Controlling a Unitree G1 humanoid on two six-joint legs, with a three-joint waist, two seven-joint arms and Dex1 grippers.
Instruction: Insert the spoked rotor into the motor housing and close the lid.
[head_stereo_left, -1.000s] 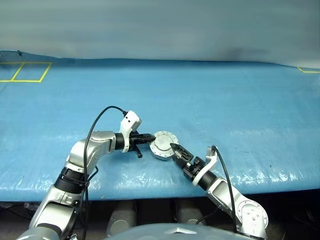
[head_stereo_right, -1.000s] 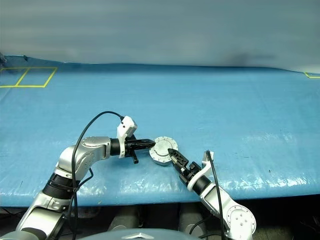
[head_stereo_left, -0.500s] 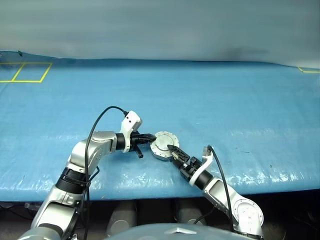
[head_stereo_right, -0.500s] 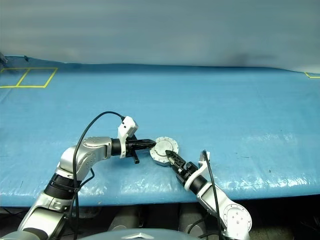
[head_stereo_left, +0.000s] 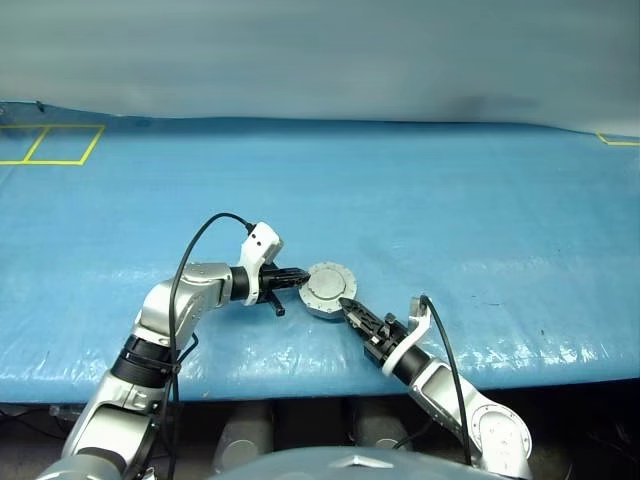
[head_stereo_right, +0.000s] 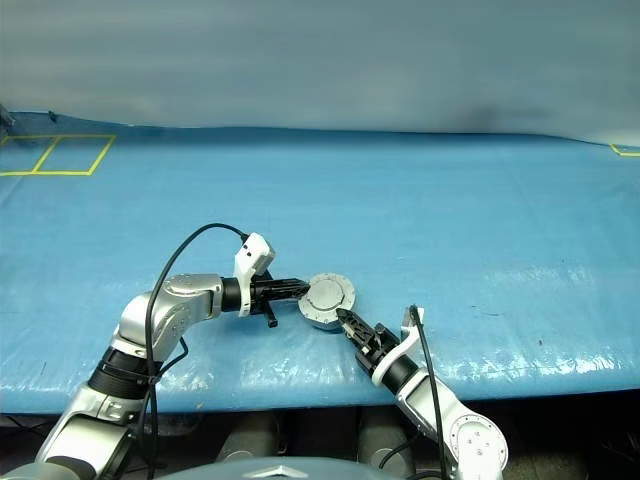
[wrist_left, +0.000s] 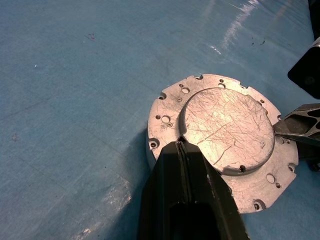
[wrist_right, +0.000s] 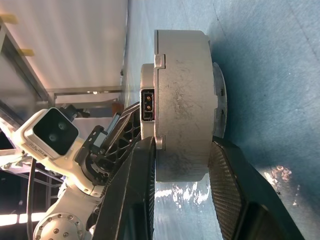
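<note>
The left tool (head_stereo_left: 297, 276) reaches in from the left over the blue-covered counter (head_stereo_left: 480, 210), its two black fingers (wrist_left: 187, 190) pressed together with no gap, holding nothing. Their joined tip rests on the top of the lid (wrist_left: 227, 130), at the edge of its raised centre disc.

The motor housing (wrist_right: 182, 105) sits near the front edge of the counter, between the two tools. It stands upright on its flat base, a short round cup with its axis vertical, and the lid lies flat on top of it, plain scratched grey face upward, notched rim all round. The lid is down, so the inside of the housing is hidden and I cannot tell whether the spoked rotor is in it. A small dark socket shows in the side of the lid's raised centre disc in the right wrist view.

The right tool (head_stereo_left: 349, 306) comes up from the front right, pointing toward the housing. In its wrist view its fingers (wrist_right: 227, 185) stand on either side of the housing's wall, one close against the side nearer the lid, the other just beside the base; whether they actually press on the metal I cannot tell.
</note>
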